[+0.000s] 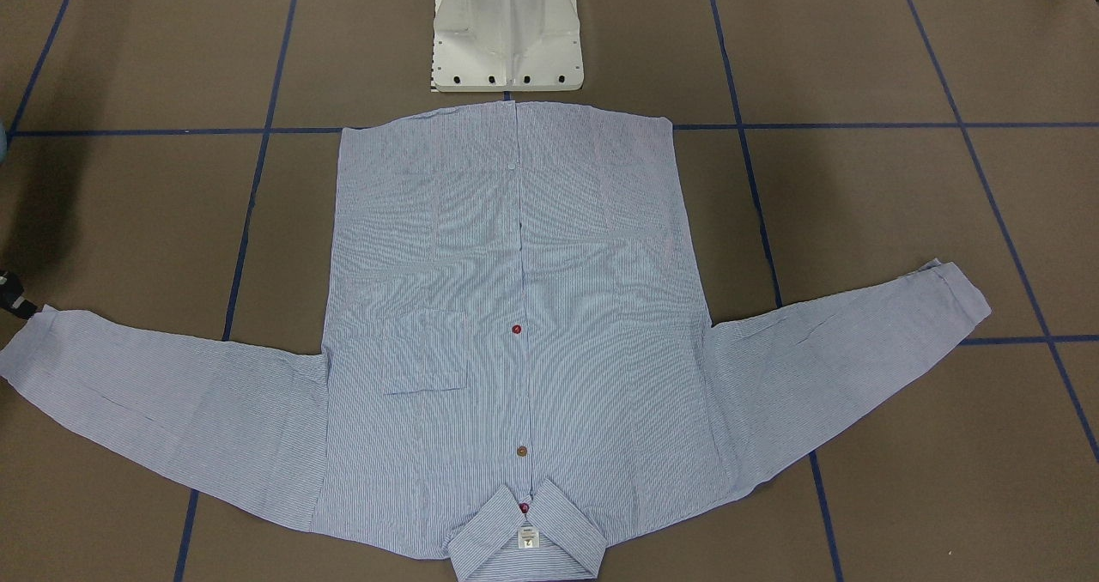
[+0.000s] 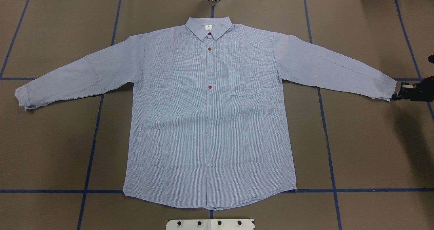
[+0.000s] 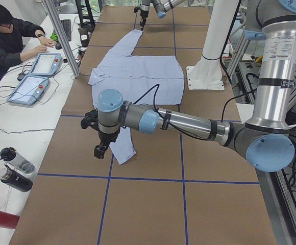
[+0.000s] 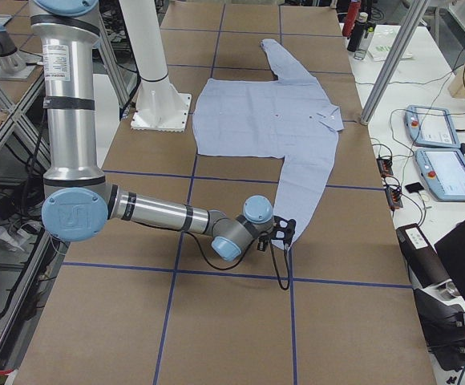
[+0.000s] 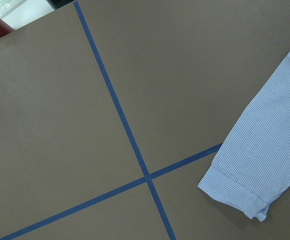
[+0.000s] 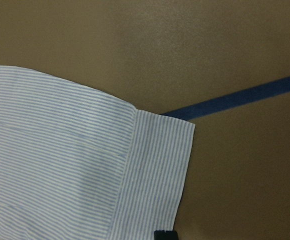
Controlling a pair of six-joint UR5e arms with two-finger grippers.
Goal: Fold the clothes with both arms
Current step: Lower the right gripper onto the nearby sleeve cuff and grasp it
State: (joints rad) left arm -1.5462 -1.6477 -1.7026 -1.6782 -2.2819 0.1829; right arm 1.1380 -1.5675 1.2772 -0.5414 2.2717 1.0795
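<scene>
The shirt [image 2: 206,121] lies flat, front up and buttoned, on the brown worktop [image 2: 366,148], its hem nearest the white base [image 2: 210,224], sleeves spread wide and collar [image 2: 209,27] farthest. The right pincer [image 2: 397,93] sits at the right-hand cuff [image 2: 385,87]. The left pincer [image 3: 100,151] hangs high above the table, out past the other cuff [image 5: 235,192]. The right is clenched; whether the left is I cannot tell.

The shirt [image 2: 210,121] is showing as thin woven cloth, matt and lightly creased, its buttons [image 2: 210,87] looking hard and smooth. The table cover [image 2: 366,138] is reading as matt brown paper, with flat blue tape lines [image 2: 373,190] stuck on it. The tubes of the left arm [image 3: 189,122] and right arm [image 4: 156,212] are gleaming as smooth silver metal, their joint caps [image 3: 109,99] looking like satin plastic. The white pedestal base [image 1: 506,41] is showing a smooth painted finish.
</scene>
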